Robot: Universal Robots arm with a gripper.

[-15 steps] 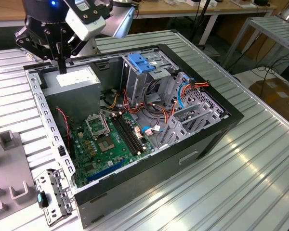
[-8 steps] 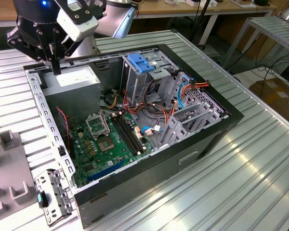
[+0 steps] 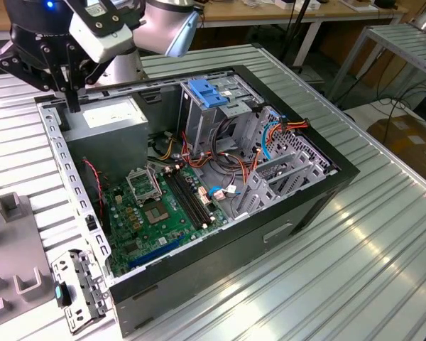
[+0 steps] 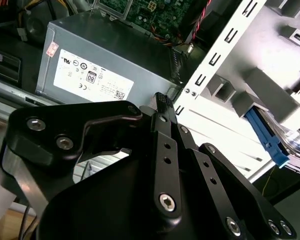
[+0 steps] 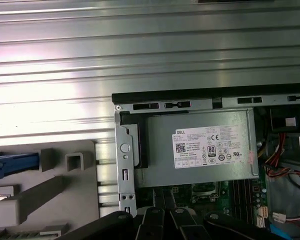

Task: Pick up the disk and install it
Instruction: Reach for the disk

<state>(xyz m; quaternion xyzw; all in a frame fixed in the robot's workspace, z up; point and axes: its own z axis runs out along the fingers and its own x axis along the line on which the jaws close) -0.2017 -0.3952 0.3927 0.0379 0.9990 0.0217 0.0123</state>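
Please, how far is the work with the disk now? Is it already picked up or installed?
Done: nothing of the task yet; the case stands open. In hand: the end effector hovers over the power supply at the case's corner, while the disk, judging by its blue rail, lies apart in the grey holder beside the case. Left: both the pickup and the installing.

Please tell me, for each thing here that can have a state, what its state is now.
Computer case: open, its inside exposed.
Disk: outside the case, resting on the grey holder, not gripped.
Tool: above a corner of the case, nothing seen in it.
CPU socket: uncovered, no cooler on it.
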